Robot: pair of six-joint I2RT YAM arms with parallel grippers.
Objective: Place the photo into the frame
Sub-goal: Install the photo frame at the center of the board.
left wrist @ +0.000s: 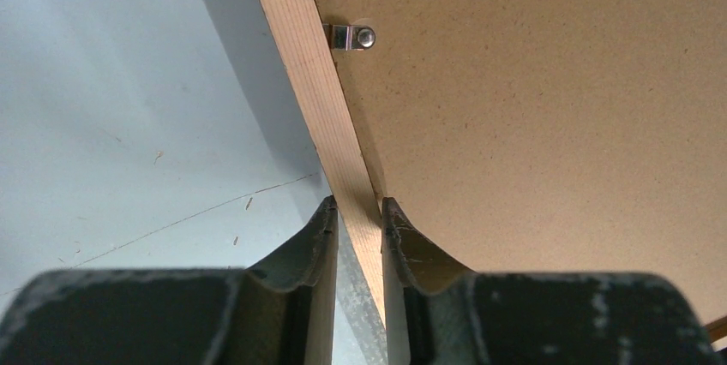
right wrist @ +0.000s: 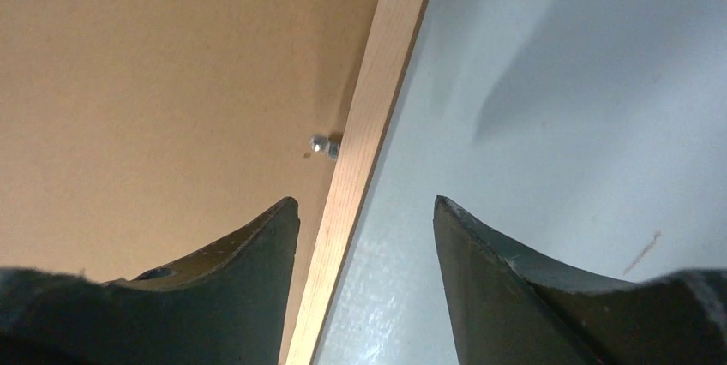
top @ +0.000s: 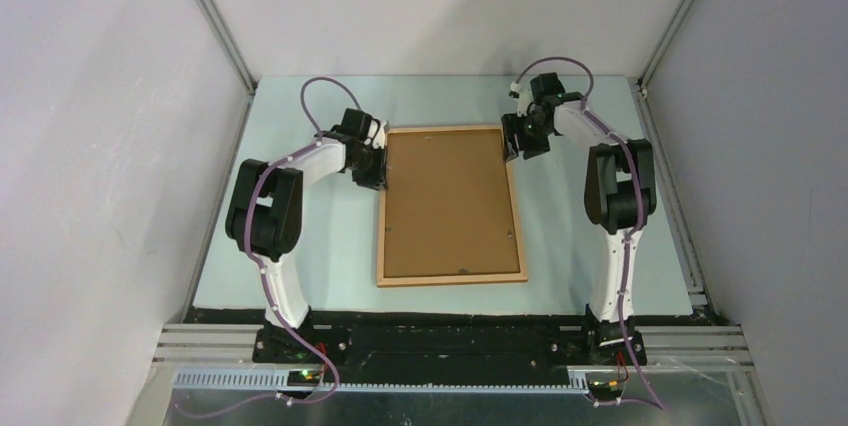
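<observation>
The thin light-brown wooden frame lies flat on the table, back side up, with a plain brown backing board inside it. The photo is not in view. My left gripper is at the frame's left rail near the far corner. In the left wrist view the gripper is shut on that rail, one finger on each side. My right gripper is at the right rail near the far corner. In the right wrist view it is open, straddling the rail without gripping it.
A small metal clip holds the board at the left rail, and another clip sits at the right rail. The pale table is enclosed by grey walls with metal posts at the back corners.
</observation>
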